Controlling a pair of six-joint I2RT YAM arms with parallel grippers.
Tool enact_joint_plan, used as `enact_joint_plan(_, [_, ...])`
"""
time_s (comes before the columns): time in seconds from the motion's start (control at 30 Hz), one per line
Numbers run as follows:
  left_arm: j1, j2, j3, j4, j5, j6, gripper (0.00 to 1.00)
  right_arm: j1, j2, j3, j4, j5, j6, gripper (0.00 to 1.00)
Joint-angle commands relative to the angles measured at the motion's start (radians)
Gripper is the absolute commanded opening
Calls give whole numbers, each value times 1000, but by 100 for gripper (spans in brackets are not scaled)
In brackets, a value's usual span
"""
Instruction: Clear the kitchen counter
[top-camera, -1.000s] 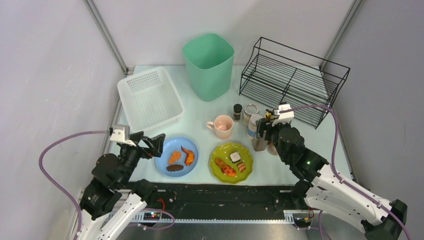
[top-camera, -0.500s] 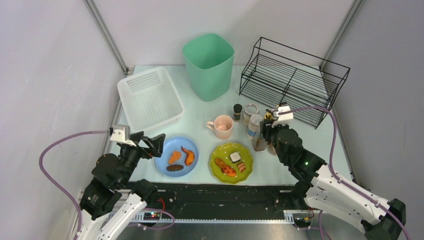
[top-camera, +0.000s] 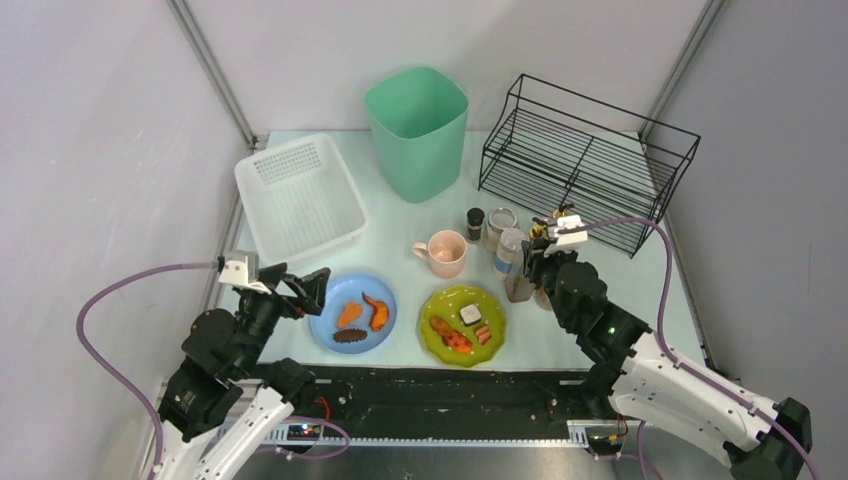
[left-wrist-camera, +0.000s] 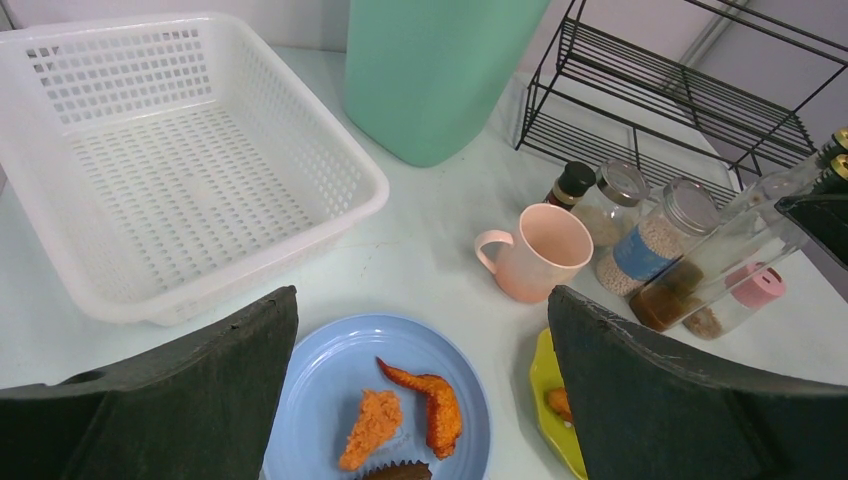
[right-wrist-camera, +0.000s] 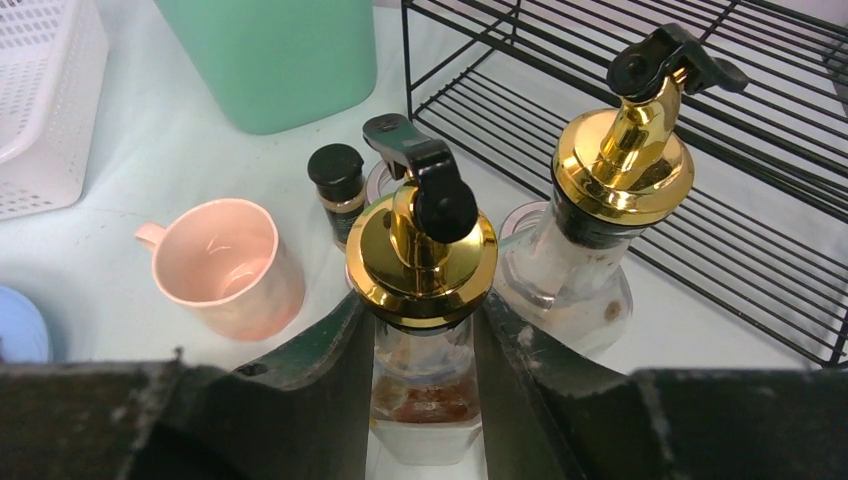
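Nearest me, the left end effector (top-camera: 308, 288) hangs spread wide over the bench (top-camera: 400, 215), beside the blue plate (top-camera: 352, 288). Further right, the right end effector (right-wrist-camera: 425, 330) pinches a bottle (right-wrist-camera: 422, 240) standing on the bench, near the rack (top-camera: 590, 150).

We see plain pale grey panels closing the scene on three sides: the left wall (top-camera: 90, 150), the far wall (top-camera: 450, 40) and the right wall (top-camera: 770, 150). Slanting metal struts mark the far corners, one left (top-camera: 212, 72), one right (top-camera: 682, 60). Soft, even light falls across them.
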Motion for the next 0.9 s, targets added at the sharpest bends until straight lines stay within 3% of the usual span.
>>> enact_joint_plan(0.0, [-4,-9,-6,19,5,18,98,2,-26,-2,46,35,-13,17])
enact_joint_plan(0.13, [-4,-13,-4,20,-3,19,98,11,-61,-3,34,28,-33,0])
enact_joint_plan(0.3, [-3,-15,1,20,-3,24,98,62,-158,-2,-11,36,-60,0])
enact_joint_plan(0.57, [-4,5,-5,20,-2,35,98,137,-279,72,-258,-78,-23,0])
enact_joint_plan(0.87, [-4,-20,-62,19,43,24,98,183,-279,273,-473,-218,38,0])
